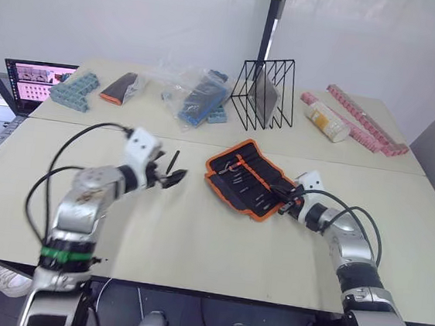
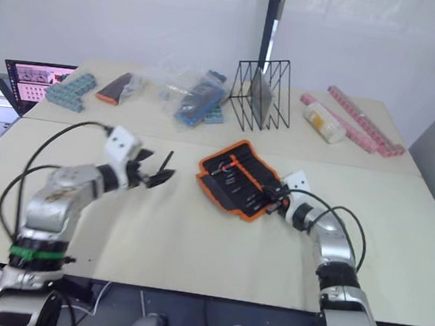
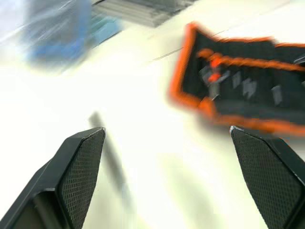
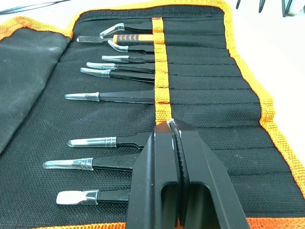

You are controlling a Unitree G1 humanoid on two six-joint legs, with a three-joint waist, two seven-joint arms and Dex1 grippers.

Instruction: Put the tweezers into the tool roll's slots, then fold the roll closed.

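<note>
From the head camera I see the tool roll (image 1: 248, 178) unrolled flat on the matte counter (image 1: 194, 238). Left wrist: left end effector (image 3: 167, 176) spread, textured pads. Right wrist: right end effector (image 4: 177, 143) closed empty over woven fabric; slim tweezers (image 4: 114, 97) slotted.

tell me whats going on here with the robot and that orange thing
The tool roll lies open on the table with tweezers already in its slots. The right gripper, shut, rests over the roll's orange strap. The left gripper hangs open beside the roll, empty. The roll is not yet folded.
</note>
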